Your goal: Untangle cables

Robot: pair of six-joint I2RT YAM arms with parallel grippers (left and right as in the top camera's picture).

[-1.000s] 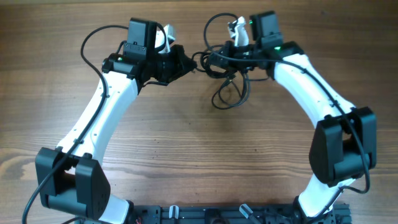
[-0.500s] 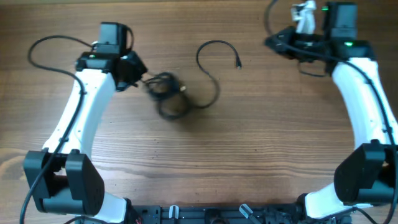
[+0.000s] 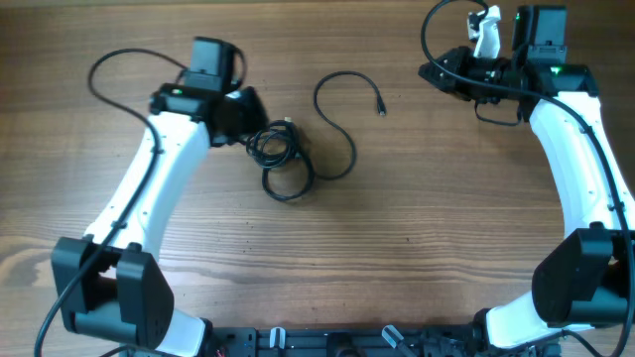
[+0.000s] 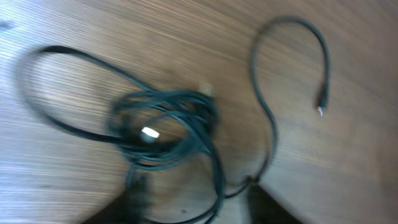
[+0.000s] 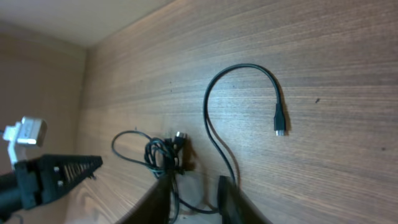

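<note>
On the wooden table [image 3: 397, 228], left of centre, the cables [image 3: 283, 159] lay as a tight knot of small black loops, with one larger loop sagging toward the near edge. From that knot a single strand curved away to the right and arched up and over. It ended in a small plug [image 3: 382, 109] lying free on the wood, well apart from both arms.

The left gripper [image 3: 256, 117] was moving well above the table, just beside the knot's left side, pointing into it. Its wrist camera showed the two fingers [image 4: 127, 205] partly open and blurred at the bottom of the view. The knot lay ahead of them, and a strand or two ran down through the gap. Neither pad could be seen pressing on a cord, so nothing was pinched.

The right gripper [image 3: 432, 71] hung over the far right part of the table, well apart from the cables. Its fingers [image 5: 163, 199] stood partly apart with a strip of wood showing between them, and they touched nothing. The knot and the arched strand lay farther off in its view.
</note>
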